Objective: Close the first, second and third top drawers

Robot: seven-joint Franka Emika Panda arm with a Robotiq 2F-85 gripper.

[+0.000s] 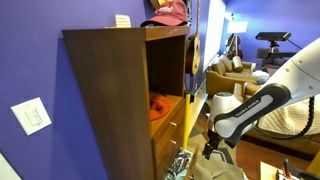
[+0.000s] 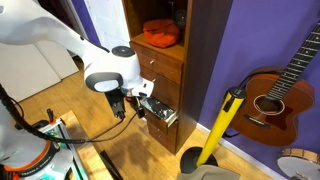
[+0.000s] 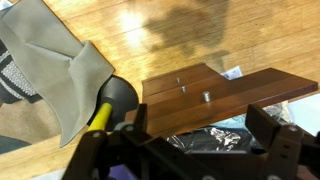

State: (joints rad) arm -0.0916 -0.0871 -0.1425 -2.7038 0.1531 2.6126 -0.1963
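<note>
The three top drawers point(image 3: 205, 100) sit stacked in the tall dark brown cabinet point(image 1: 105, 90), just under the open shelf that holds an orange thing point(image 2: 160, 32). In the wrist view the brown fronts of the lowest of these and of the drawers below it, each with a small handle, do not all lie flush. In an exterior view the lowest drawer point(image 2: 160, 113) is drawn out, its pale inside showing with some clutter in it. The two above it look flush with the cabinet face, though the picture is too small to be sure.

The claw point(image 2: 135, 104) hangs just in front of the lowest drawer, close to its front; whether it touches cannot be told. In the wrist view its dark fingers point(image 3: 270, 140) stand wide apart at the bottom of the frame with nothing between them, so it is spread open and empty.

Judged from this, the upper two drawers are already pushed home. One push lies ahead, on the drawer still pulled out.

Around the cabinet are a yellow handle point(image 2: 225, 125) leaning beside it, an acoustic guitar point(image 2: 275, 95) against the purple wall, a maroon cap point(image 1: 168, 12) on the cabinet top, and wood floor point(image 3: 150, 25) beneath.
</note>
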